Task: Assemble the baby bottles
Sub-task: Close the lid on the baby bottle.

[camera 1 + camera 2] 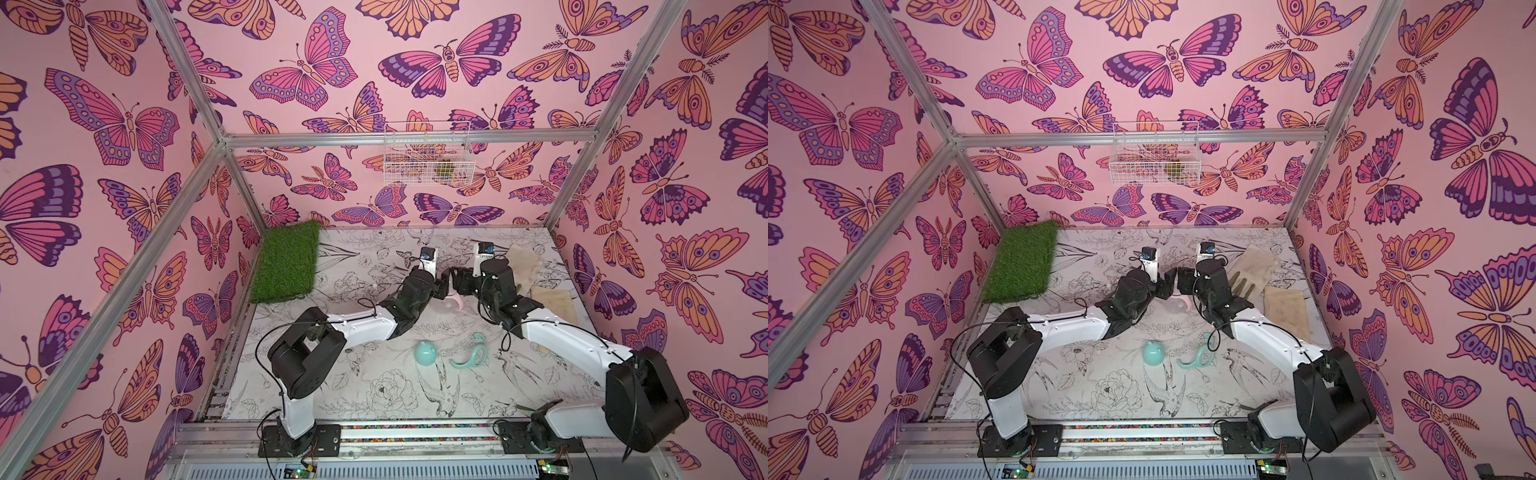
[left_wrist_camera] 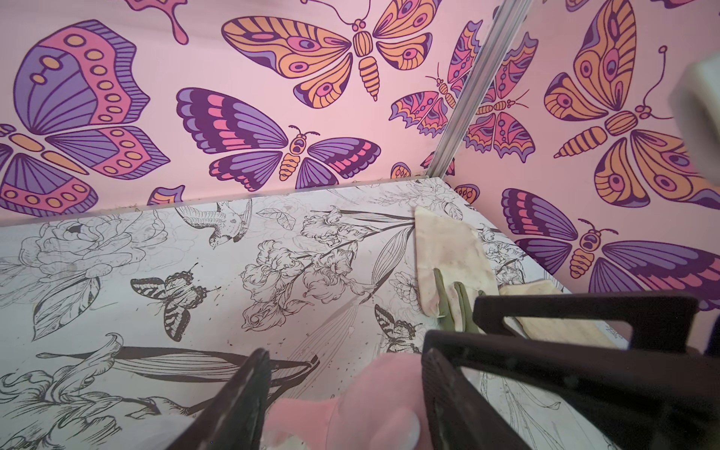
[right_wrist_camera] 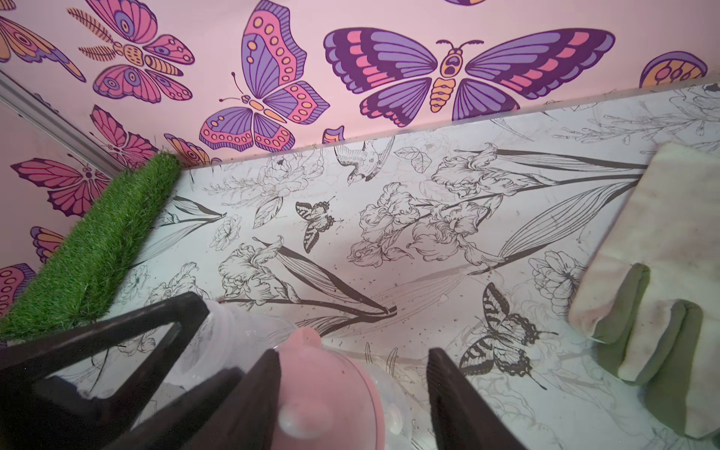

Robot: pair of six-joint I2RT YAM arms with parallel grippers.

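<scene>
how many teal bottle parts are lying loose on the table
2: the teal dome cap sits near the front middle of the table, and the teal handled ring lies close beside it, not touching. Others may be hidden.

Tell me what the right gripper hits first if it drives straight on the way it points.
The pink cap already between the right gripper's jaws. Past that, probably the table, short of the back wall; depth is unclear.
</scene>
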